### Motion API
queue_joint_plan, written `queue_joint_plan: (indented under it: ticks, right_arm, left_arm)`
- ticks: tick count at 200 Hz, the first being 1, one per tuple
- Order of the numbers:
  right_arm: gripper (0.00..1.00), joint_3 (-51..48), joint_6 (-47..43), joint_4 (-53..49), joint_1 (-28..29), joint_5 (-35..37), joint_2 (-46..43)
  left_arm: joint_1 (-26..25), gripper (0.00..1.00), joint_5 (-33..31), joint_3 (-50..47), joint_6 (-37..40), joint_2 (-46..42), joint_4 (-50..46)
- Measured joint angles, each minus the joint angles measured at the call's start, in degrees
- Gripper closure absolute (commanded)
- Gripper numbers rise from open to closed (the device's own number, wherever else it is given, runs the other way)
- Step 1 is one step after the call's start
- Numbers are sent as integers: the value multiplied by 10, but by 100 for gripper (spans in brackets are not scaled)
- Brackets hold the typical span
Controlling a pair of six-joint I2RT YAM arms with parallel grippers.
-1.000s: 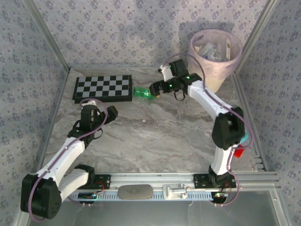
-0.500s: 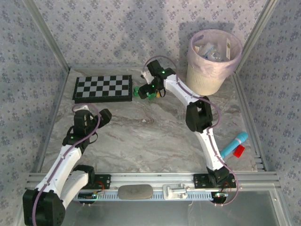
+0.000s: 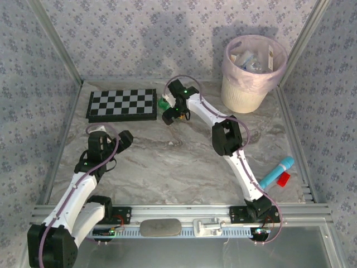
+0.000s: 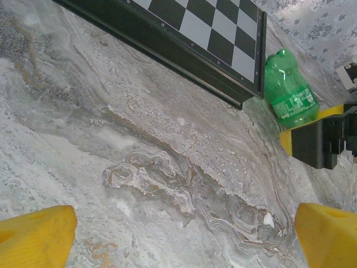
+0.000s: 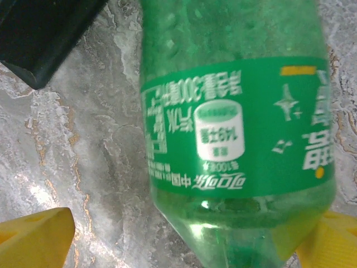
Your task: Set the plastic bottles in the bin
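Right gripper (image 5: 184,237) jaws wide, straddling the green bottle (image 5: 240,111), which lies at the checkerboard's (image 3: 121,104) 3 o'clock edge. Left gripper (image 4: 178,240) spread open over bare marble at 8 o'clock. Bin (image 3: 254,92) at 1 o'clock, clear bottles (image 3: 251,60) inside.

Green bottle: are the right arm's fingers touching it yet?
Cannot tell. In the right wrist view, bare table separates one finger from the green bottle, but the other finger overlaps its outline, contact unclear.
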Motion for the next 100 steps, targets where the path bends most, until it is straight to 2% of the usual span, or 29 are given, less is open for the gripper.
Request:
queue_joint_plan:
  ticks: [75, 100]
  right_arm:
    - [8, 42, 5, 37, 4, 15, 35]
    - [18, 48, 22, 50, 5, 25, 55]
  left_arm:
    - [0, 0, 3, 0, -1, -3, 0]
    - [0, 0, 6, 0, -1, -8, 0]
